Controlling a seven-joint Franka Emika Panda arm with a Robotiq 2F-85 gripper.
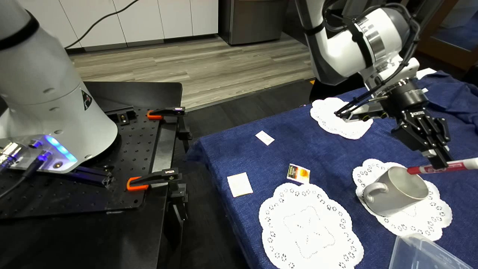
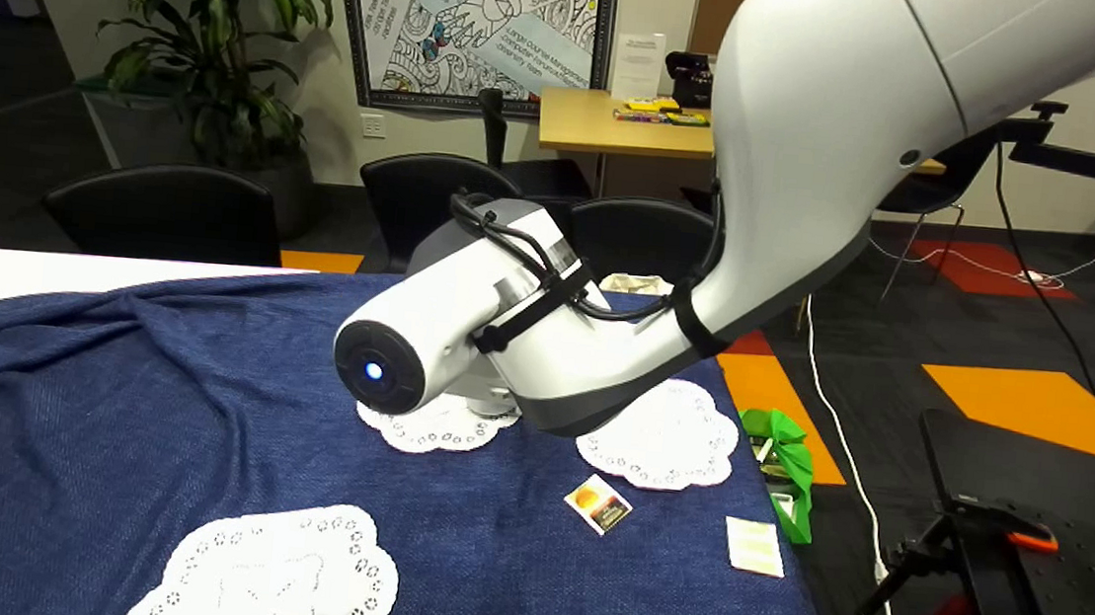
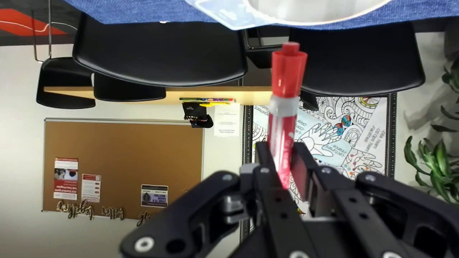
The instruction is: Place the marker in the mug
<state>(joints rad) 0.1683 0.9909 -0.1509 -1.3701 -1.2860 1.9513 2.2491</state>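
The pale grey mug (image 1: 397, 192) stands on a white doily, its handle toward the arm's base in an exterior view. Its wide mouth shows at the top edge of the wrist view (image 3: 315, 10). In an exterior view the arm hides most of it. My gripper (image 1: 440, 162) is shut on the red marker (image 1: 458, 165) and holds it nearly upright, its red end down over the mug's mouth. In the wrist view the marker (image 3: 283, 129) stands between the fingertips (image 3: 281, 154), with its red capped end toward the mug. I cannot tell its exact height above the rim.
White doilies (image 1: 310, 231) lie on the blue cloth (image 1: 269, 164); the mug's doily (image 1: 435, 213) has a clear plastic box (image 1: 422, 254) beside it. Small paper packets (image 1: 298, 173) lie toward the arm's base. Black chairs (image 3: 161, 50) stand behind the table.
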